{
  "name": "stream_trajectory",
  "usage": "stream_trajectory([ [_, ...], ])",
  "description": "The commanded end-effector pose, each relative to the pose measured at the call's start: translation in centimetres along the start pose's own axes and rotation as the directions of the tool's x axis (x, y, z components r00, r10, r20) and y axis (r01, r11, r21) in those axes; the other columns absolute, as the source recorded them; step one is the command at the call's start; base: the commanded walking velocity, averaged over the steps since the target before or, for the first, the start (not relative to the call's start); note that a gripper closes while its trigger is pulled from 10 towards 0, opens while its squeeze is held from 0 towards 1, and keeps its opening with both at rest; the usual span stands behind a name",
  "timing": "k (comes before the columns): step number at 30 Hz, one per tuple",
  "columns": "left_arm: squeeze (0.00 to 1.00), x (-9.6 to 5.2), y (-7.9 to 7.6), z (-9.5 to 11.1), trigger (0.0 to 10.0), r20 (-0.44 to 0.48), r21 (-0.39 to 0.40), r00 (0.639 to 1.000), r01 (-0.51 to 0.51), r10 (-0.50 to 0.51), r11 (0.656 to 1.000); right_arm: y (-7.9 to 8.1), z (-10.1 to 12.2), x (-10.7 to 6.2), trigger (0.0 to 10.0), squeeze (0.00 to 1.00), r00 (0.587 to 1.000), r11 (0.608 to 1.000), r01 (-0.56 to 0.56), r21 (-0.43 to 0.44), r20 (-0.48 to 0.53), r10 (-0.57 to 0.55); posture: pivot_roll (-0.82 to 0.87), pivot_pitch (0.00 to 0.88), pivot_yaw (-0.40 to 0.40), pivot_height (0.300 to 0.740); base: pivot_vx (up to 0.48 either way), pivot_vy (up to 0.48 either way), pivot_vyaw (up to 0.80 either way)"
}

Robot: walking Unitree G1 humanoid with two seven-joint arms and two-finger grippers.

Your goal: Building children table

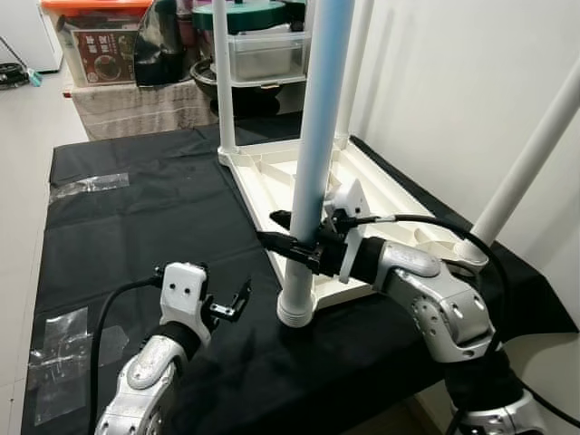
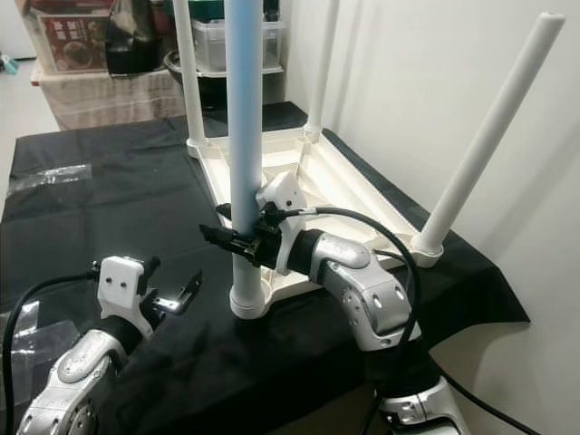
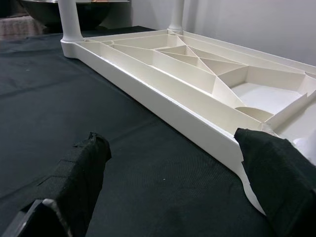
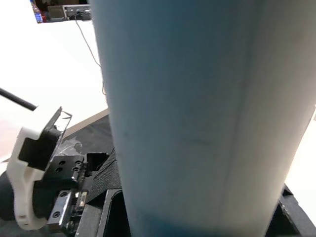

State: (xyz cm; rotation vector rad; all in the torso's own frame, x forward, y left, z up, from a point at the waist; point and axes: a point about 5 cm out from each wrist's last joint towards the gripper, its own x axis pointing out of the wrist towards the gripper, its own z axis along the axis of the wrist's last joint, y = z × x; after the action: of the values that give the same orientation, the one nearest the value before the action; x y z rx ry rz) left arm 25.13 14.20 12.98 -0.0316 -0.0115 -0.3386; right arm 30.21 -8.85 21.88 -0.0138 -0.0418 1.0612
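4 white legs stand up from the upturned children's tabletop, which lies ribbed side up on a black cloth so its corner sockets face the robot. The right gripper is closed around the near leg low on its shaft, apparently steadying it upright while it seats in the near corner socket. The left gripper hovers just above the cloth beside that corner, fingers spread wide and holding nothing, likely poised to brace the frame.
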Motion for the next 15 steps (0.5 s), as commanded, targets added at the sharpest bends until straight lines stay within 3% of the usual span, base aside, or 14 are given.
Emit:
stream_trajectory([
  [1, 0.0, -0.2, 0.0, -0.3, 10.0, -0.006, 0.004, 1.0, -0.006, 0.006, 1.0, -0.4, -0.9, -0.1, 10.0, 0.0, 0.999, 0.999, 0.037, 0.017, -0.034, -0.037, 0.06, 0.0, -0.072, 0.74, 0.0, 0.0, 0.0],
  [8, 0.0, -0.2, 0.1, -0.3, 10.0, -0.011, 0.006, 1.0, -0.007, 0.007, 1.0, -2.2, -1.1, -0.5, 10.0, 0.0, 0.987, 0.987, 0.154, 0.052, -0.043, -0.152, 0.06, 0.0, -0.072, 0.74, 0.0, 0.0, 0.0],
  [15, 0.0, -0.1, -0.1, -0.5, 10.0, -0.014, 0.005, 1.0, 0.0, 0.0, 1.0, -2.4, -2.0, -0.8, 10.0, 0.0, 0.982, 0.978, 0.184, 0.099, -0.07, -0.177, 0.06, 0.0, -0.066, 0.74, 0.0, 0.0, 0.0],
])
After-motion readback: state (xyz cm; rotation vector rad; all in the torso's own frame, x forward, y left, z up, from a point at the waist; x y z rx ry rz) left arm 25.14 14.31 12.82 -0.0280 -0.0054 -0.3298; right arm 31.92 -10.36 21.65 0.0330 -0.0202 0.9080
